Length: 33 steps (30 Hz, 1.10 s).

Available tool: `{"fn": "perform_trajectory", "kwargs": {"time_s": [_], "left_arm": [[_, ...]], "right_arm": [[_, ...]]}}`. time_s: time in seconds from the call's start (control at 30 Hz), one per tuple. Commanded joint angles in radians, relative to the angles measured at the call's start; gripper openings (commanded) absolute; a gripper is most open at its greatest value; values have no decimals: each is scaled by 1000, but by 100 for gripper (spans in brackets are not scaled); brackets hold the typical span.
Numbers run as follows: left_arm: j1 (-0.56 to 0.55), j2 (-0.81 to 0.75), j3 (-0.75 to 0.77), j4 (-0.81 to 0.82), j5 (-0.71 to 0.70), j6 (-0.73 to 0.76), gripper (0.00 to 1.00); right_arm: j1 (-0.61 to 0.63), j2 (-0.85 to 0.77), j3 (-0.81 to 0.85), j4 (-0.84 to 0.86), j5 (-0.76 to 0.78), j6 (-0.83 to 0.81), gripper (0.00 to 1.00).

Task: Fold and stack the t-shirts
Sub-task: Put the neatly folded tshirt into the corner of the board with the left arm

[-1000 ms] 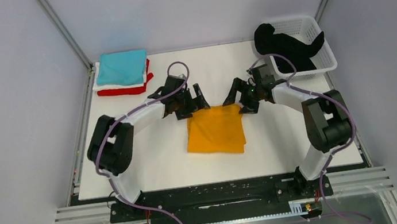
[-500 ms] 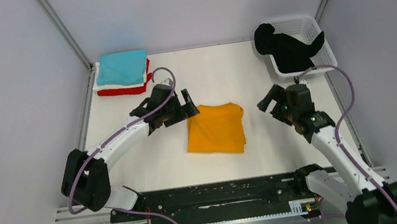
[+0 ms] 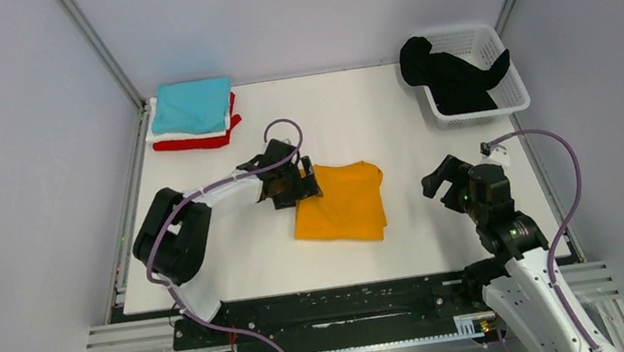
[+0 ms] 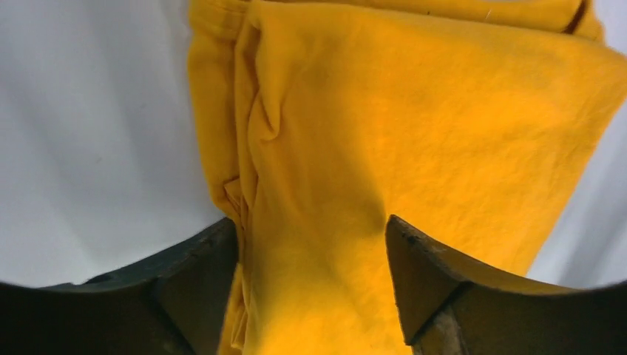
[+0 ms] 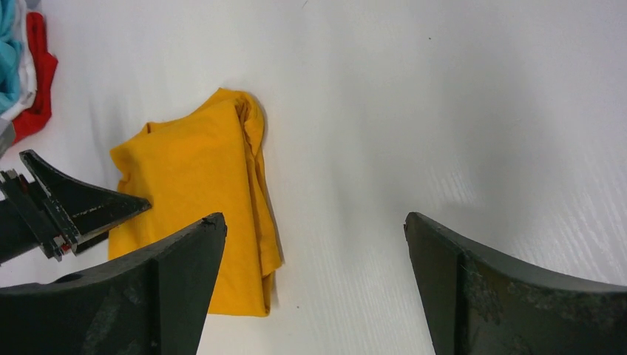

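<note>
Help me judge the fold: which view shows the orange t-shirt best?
Top external: the whole folded orange t-shirt shows, bar one corner under the left end effector. Left wrist crops to a close-up; right wrist sees it obliquely.

We see folded orange shirt [image 3: 339, 204] mid-table [image 3: 372, 104], centre of frame. Left gripper [image 3: 298, 183] is at its upper-left edge, touching cloth; we can't read its jaws from here. Right gripper [image 3: 442, 179], jaws spread, hangs right of orange shirt, well apart from it. Upper left, we count one stack: teal shirt [image 3: 190, 106] on white shirt [image 3: 153, 131] on red shirt [image 3: 195, 143]. Upper right: black shirt [image 3: 450, 76] heaped in basket [image 3: 511, 88], draped over rim.
</note>
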<state>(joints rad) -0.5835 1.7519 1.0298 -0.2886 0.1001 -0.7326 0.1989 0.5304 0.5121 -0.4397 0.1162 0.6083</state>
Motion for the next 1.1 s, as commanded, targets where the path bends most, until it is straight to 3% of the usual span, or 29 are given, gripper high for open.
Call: {"fn": "perform_trajectory", "kwargs": {"time_s": [0.0,0.1,0.2,0.23,0.6,1.07], "left_arm": [[-68,120,53,-70,-70,-8,61],[-118,172,136,-168,-190,-8,40],[-166,218,239,-317,-359,-3,5],[-176,228,271,-352,-410,3,0],[-124,306,623,-487,-889,234,0],[143,414,953,-229,-991,775,0]], "right_arm": [[-2,11,9,-48,38,-80,100],[-2,15,22,-71,49,-94,100],[-1,6,27,-90,59,-99,100],[-2,2,28,-94,59,-100,100],[-2,-13,17,-93,69,-105,98],[-2,13,3,-49,125,-136,98]]}}
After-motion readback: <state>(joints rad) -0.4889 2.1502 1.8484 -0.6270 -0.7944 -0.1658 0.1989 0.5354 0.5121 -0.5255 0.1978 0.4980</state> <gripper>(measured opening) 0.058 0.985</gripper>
